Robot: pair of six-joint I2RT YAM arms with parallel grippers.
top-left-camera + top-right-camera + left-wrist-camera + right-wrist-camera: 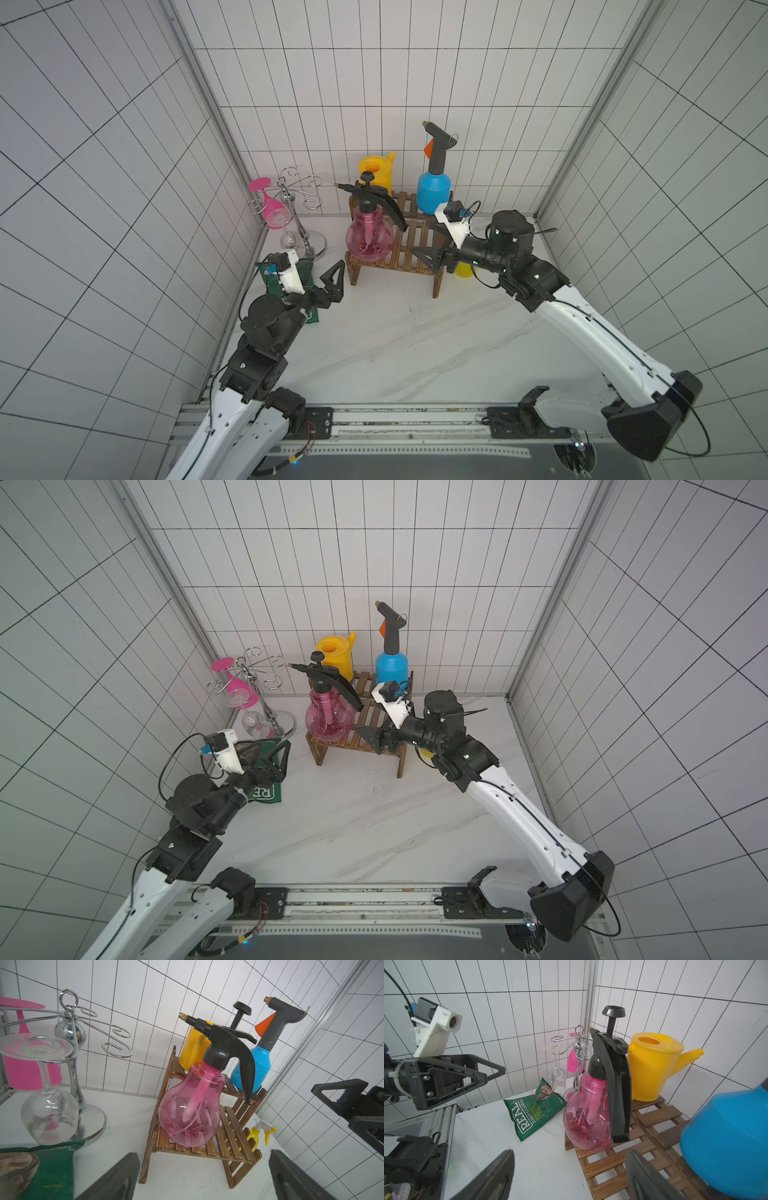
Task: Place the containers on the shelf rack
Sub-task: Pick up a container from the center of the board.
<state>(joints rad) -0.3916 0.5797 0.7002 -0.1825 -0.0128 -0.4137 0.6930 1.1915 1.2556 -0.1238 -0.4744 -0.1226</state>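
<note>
Rack (411, 253) of dark slats, far centre: blue bottle (433, 193) and yellow watering can (376, 171) on the upper tier, clear-pink sprayer (370, 241) (black pump) lower left, small yellow bottle (254, 1135) on the table (395, 332) right of it. Left gripper (336, 282) and right gripper (422, 257) gape, empty.

White marbled surface (395, 332): dark wooden shelf rack (409, 237) stands at twelve o'clock, chrome glass stand (313, 241) at eleven, green crisp bag (533, 1113) lying over at ten, small yellow trigger bottle (254, 1136) just beside the rack's three o'clock end
</note>
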